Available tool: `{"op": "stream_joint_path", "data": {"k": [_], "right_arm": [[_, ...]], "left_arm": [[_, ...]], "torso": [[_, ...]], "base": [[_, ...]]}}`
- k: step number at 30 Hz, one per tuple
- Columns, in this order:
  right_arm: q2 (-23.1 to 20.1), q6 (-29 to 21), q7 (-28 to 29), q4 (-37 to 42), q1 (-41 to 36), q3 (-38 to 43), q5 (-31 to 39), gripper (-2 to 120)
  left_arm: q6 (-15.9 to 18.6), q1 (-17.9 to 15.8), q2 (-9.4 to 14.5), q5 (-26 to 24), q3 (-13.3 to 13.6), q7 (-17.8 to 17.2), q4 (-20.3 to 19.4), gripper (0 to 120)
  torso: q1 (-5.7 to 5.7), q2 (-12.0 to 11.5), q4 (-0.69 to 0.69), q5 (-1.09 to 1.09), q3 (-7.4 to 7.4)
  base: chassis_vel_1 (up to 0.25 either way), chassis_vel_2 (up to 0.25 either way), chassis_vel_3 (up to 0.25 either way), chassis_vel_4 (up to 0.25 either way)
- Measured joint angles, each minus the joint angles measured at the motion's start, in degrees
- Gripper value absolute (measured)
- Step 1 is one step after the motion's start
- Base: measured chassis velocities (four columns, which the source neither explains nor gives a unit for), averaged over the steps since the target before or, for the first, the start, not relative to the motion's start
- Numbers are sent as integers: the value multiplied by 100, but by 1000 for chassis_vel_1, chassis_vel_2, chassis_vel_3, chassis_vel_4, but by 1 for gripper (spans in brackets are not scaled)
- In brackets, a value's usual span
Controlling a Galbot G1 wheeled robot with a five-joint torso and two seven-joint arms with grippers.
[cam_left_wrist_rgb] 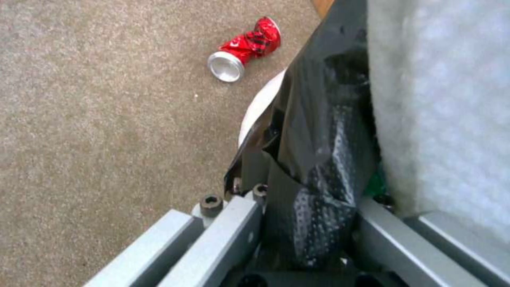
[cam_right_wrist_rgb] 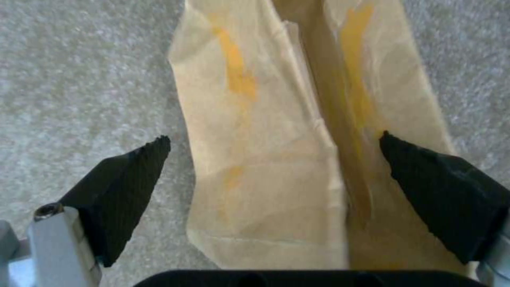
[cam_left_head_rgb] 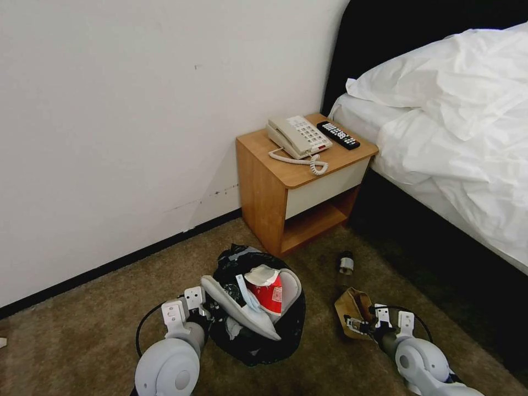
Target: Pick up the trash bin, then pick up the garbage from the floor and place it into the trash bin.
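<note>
The trash bin (cam_left_head_rgb: 258, 335), lined with a black bag, is low in the middle of the head view, stuffed with a white slipper (cam_left_head_rgb: 236, 308), a light-blue mask (cam_left_head_rgb: 248, 297) and a red packet (cam_left_head_rgb: 269, 294). My left gripper (cam_left_head_rgb: 206, 316) is shut on its rim; in the left wrist view the bag (cam_left_wrist_rgb: 318, 159) sits between the fingers (cam_left_wrist_rgb: 228, 227). A crushed red can (cam_left_wrist_rgb: 244, 50) lies on the carpet beyond the bin. My right gripper (cam_left_head_rgb: 357, 324) is open, low over a brown paper bag (cam_right_wrist_rgb: 265, 159) that lies between its fingertips (cam_right_wrist_rgb: 133, 179). A clear bottle (cam_left_head_rgb: 345, 267) lies just beyond.
A wooden nightstand (cam_left_head_rgb: 264, 187) with a phone (cam_left_head_rgb: 297, 136) and remote (cam_left_head_rgb: 337, 135) stands against the wall behind the bin. The bed (cam_left_head_rgb: 456, 137) runs along the right. Open carpet (cam_left_head_rgb: 82, 324) lies to the left.
</note>
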Motion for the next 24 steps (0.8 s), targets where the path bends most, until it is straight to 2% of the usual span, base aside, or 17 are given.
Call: {"op": "stream_joint_path", "data": {"k": [8, 11, 12, 14, 16, 18, 20, 21, 22, 23, 24], "right_arm": [[184, 55, 0, -254, 121, -113, -147, 100], [209, 73, 0, -245, 133, -150, -153, 95], [209, 99, -12, -227, 135, -168, -153, 88], [206, 106, -21, -218, 135, -174, -153, 87], [175, 131, -66, -171, 133, -192, -144, 75], [169, 137, -75, -161, 131, -193, -141, 72], [134, 166, -124, -106, 122, -194, -121, 60], [134, 166, -124, -106, 122, -194, -121, 60], [112, 177, -137, -75, 116, -192, -102, 52], [112, 177, -137, -75, 116, -192, -102, 52], [87, 187, -143, -44, 104, -178, -83, 45]], "left_arm": [[-35, 40, 34, 24, -1, 31, -31, 0], [-54, 70, 55, 61, -19, 57, -48, 0], [-59, 80, 51, 78, -21, 67, -51, 0], [-59, 82, 46, 81, -22, 68, -51, 0], [-60, 89, 22, 103, -24, 74, -55, 0], [-60, 89, 18, 106, -24, 75, -55, 0], [-61, 89, 6, 117, -32, 78, -55, 0], [-61, 89, 6, 117, -32, 78, -55, 0], [-61, 82, -4, 123, -40, 81, -55, 0], [-61, 82, -4, 123, -40, 81, -55, 0], [-61, 69, -27, 135, -43, 86, -54, 0]], "torso": [[0, 0, 0, 0, 0], [0, 0, 0, 0, 0], [0, 0, 1, 0, 0], [0, 0, 0, 0, 0], [0, 0, 0, -1, 0], [0, 0, 0, 0, 0], [0, 0, 0, 0, 0], [0, 0, 0, 0, 0], [0, 0, 0, 0, 0], [0, 0, 0, 0, 0], [0, 0, 1, 0, 0]], "base": [[0, 0, 0, 0], [0, 0, 0, 0], [0, 0, 0, 0], [0, 0, 0, 0], [0, 0, 0, 0], [0, 0, 0, 0], [0, 0, 0, 0], [0, 0, 0, 0], [0, 0, 0, 0], [0, 0, 0, 0], [0, 0, 0, 0]]}}
